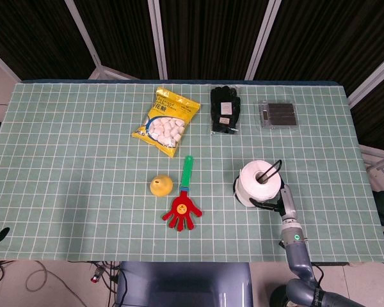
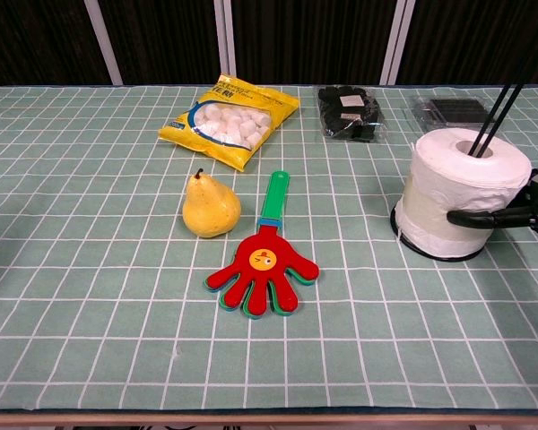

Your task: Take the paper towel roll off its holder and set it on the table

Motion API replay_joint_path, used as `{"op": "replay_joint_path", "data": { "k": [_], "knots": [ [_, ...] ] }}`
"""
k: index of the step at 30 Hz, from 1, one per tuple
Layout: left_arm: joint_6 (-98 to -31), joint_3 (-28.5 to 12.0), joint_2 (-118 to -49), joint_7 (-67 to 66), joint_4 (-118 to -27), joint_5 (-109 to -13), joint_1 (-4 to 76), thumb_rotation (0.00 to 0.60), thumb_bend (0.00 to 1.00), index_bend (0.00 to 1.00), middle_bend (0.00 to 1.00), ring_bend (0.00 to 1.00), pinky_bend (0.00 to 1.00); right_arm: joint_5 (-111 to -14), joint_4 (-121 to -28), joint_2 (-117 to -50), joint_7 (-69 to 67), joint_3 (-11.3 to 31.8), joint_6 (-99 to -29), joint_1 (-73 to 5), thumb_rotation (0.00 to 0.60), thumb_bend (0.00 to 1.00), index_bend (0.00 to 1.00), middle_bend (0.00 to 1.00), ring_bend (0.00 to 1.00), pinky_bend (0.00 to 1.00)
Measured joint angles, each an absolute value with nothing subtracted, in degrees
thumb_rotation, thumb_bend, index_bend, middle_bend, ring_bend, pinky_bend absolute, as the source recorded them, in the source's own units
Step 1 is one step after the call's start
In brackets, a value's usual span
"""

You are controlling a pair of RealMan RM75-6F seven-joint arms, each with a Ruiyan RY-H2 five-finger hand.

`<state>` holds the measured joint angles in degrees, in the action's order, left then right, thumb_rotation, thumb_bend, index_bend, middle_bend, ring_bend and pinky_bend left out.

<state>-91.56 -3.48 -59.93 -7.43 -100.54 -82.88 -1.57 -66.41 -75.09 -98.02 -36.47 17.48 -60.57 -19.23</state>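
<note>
Currently head view: paper towel roll [image 1: 259, 183] sits upright on its holder [image 1: 273, 171], black wire rods poking up through the core, right-front part of the table [image 1: 64, 160]. Right hand [image 1: 273, 201] is at the roll's near-right side, dark fingers [image 1: 261, 204] lying against the roll's lower edge. Grip closure hard to judge from above. Left hand just visible at the left edge.

Chest view: roll still fully seated, base ring on the table under it. Right hand comes in from the right edge, fingers wrapped across the front of the roll at about mid-height, touching the paper. Thumb side is hidden behind the roll, so whether it's a full clasp I cannot tell; it reads as a partial wrap, not clenched tight.

Step, as I judge it: grasp stage, lift not begun. Next move calls for firm hold, then a straight pull up along the rods so the core clears them, then set-down on bare table beside the clapper toy [image 2: 262, 269] or nearer.
</note>
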Motion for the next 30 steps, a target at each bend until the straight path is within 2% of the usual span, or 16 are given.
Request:
{"op": "replay_joint_path", "data": {
  "k": [9,18,30],
  "knots": [
    [-91.5,-3.4,-59.8,-7.3,-100.7,-82.9,-1.6,0.600,0.12,0.13,0.00,0.00,0.00,-67.4,-78.7,-94.6,-35.7,18.6,-60.5,-19.7,0.600,0.00,0.16,0.20,0.18,0.00],
    [-91.7,-3.4,-59.8,-7.2,-100.8,-83.0,-1.7,0.600,0.12,0.13,0.00,0.00,0.00,-66.9,-85.5,-87.7,-34.2,21.6,-59.7,-20.4,0.600,0.00,0.17,0.20,0.18,0.00],
    [-91.8,-3.4,-59.9,-7.7,-100.9,-83.1,-1.7,0.600,0.12,0.13,0.00,0.00,0.00,-65.0,-99.8,-69.9,-34.4,27.4,-55.9,-20.0,0.600,0.00,0.18,0.20,0.18,0.00]
  ]
}}
